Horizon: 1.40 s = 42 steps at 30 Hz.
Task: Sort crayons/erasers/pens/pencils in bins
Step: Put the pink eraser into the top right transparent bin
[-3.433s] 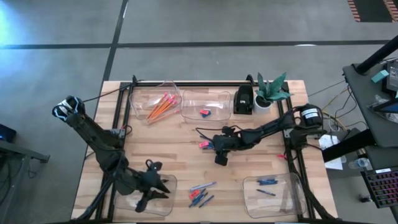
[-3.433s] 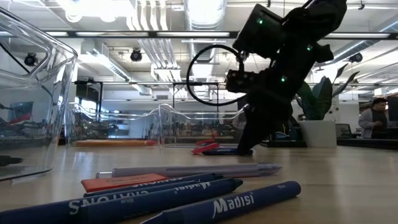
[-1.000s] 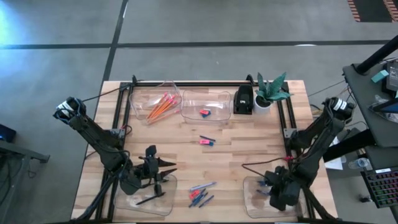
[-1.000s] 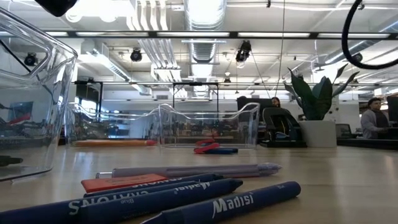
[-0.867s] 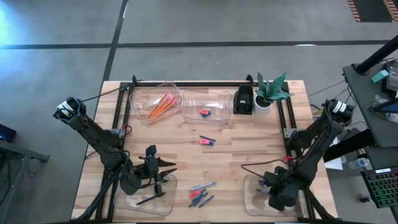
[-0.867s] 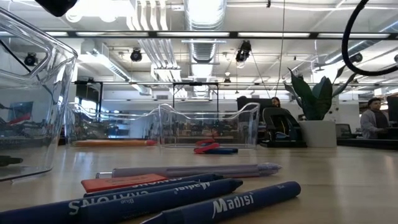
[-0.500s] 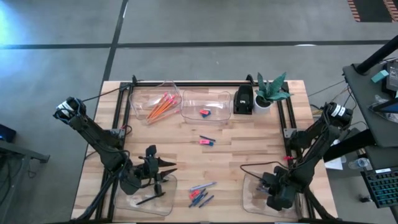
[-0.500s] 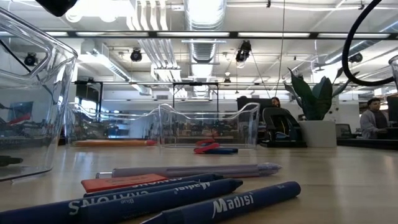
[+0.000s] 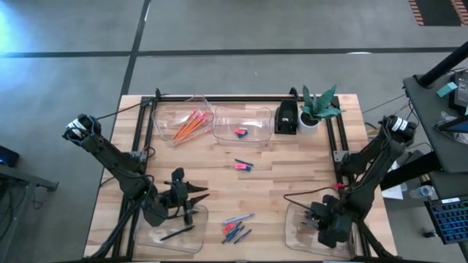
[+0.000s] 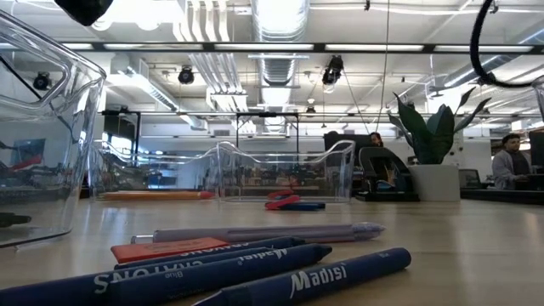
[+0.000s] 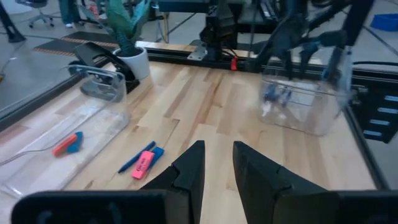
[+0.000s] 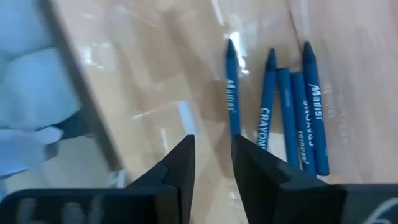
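Right gripper (image 9: pixel 327 229) over the 4 o'clock bin (image 9: pixel 295 232), fingers narrowly parted, empty; blue crayons (image 12: pixel 286 115) lie inside. Lift straight up, clear of the rim. Left gripper (image 9: pixel 191 208) at 7 o'clock, narrowly parted, empty.

"Madisi" (blue crayons (image 10: pixel 316 280))

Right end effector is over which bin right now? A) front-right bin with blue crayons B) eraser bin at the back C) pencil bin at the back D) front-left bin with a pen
A: the right end effector hangs over the front-right bin, and its wrist view shows blue crayons lying below its empty fingers.
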### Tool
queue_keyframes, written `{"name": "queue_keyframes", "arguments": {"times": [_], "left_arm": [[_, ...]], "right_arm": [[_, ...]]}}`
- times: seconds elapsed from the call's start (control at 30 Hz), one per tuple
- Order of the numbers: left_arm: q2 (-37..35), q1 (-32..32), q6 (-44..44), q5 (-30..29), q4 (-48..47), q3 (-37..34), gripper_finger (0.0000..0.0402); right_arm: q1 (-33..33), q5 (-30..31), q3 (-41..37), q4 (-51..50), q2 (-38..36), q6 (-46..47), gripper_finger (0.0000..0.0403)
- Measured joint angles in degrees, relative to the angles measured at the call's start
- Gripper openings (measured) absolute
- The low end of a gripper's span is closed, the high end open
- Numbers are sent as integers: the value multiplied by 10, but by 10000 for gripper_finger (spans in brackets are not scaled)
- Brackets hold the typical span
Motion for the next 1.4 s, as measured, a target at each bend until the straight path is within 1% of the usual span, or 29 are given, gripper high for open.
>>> {"name": "queue_keyframes", "arguments": {"times": [0.07,0.13,0.3,0.47,0.5,0.57,0.87,0.97,1.1,1.17,1.23,1.4], "left_arm": [[0,11,0,0,0,-1,70],[0,25,0,5,0,-2,70],[0,55,1,31,0,-3,70],[0,78,15,33,-1,-3,70],[0,80,15,34,-1,-3,70],[0,84,20,34,-1,-2,70],[-1,100,30,34,-1,-4,70],[-1,103,43,34,-2,-4,70],[-1,103,71,34,-2,-5,70],[-1,103,75,34,-8,-4,70],[-5,103,75,34,-9,-3,70],[-11,103,76,34,-16,-5,70]], "right_arm": [[0,10,0,-1,-26,-15,97],[-2,40,0,-1,-52,-32,97],[-13,154,0,-2,-115,-104,96],[-50,308,0,-2,-158,-184,96],[-64,329,0,-2,-162,-198,96],[-96,344,0,-2,-165,-224,96],[-296,339,0,-1,-121,-387,96],[-364,296,0,26,-93,-429,96],[-428,231,-1,112,-48,-507,96],[-453,207,-1,148,-27,-541,97],[-478,177,-1,174,-9,-556,102],[-518,114,-1,239,42,-582,130]]}}
